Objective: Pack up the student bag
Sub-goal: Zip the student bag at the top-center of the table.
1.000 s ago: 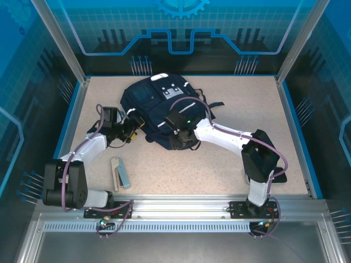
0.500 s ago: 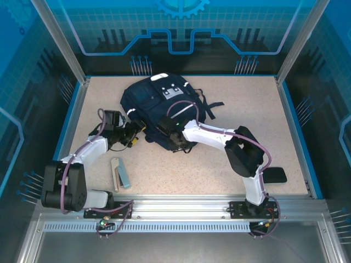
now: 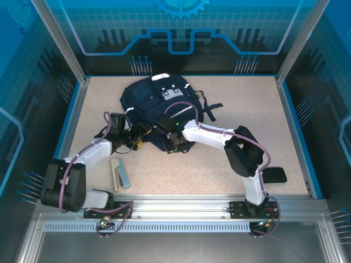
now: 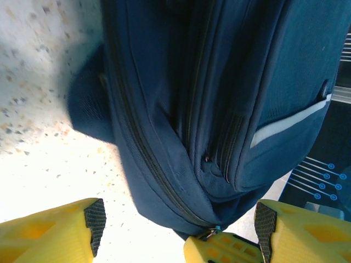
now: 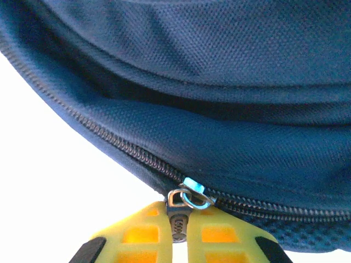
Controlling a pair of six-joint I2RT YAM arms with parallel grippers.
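The student bag [image 3: 156,101], a big navy backpack with white stripes, lies flat at the back middle of the table. My right gripper [image 3: 174,144] sits at its near edge. In the right wrist view it [image 5: 179,222] is shut on the zipper pull [image 5: 177,226], with the metal slider [image 5: 189,196] on the closed zipper just above the fingers. My left gripper [image 3: 141,137] is open beside the bag's near left corner. In the left wrist view its pads [image 4: 95,222] stand wide apart, the bag's corner [image 4: 181,181] lies ahead of them, and the right gripper's yellow fingers [image 4: 222,249] show between them.
A slim grey-and-blue object [image 3: 120,173] lies on the table near the left arm. A flat black object [image 3: 274,175] lies by the right arm's base. Blue rails [image 3: 293,126] border the speckled table.
The right gripper has slid left along the bag's near edge, uncovering the black object. The left gripper has moved right, closer to the bag's corner.
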